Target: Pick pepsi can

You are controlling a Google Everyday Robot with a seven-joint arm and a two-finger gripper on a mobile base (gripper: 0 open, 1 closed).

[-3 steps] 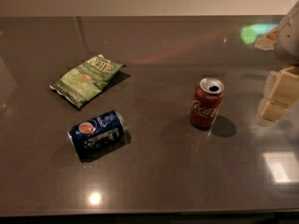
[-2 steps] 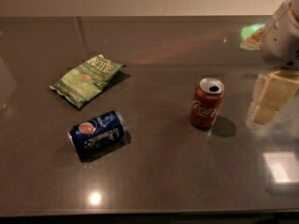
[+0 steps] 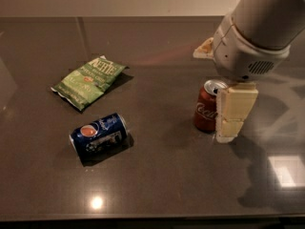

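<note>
The pepsi can (image 3: 99, 133) is dark blue with a round red-white-blue logo. It lies on its side on the dark table (image 3: 157, 175), front left. My gripper (image 3: 217, 95) hangs at the right, well away from the pepsi can and, in the view, in front of an upright red Coca-Cola can (image 3: 206, 107). One cream finger (image 3: 232, 112) is in front of the red can's right side. The other finger (image 3: 205, 49) pokes out behind the grey wrist. The jaws stand apart and hold nothing.
A green chip bag (image 3: 89, 79) lies flat at the back left, behind the pepsi can. The large grey arm housing (image 3: 259, 27) fills the upper right. The table's front edge runs along the bottom of the view.
The arm has swung in from the right edge toward the left. The gripper now hangs above the table, in front of the red Coca-Cola can in the view. The cans and the bag have not moved.
</note>
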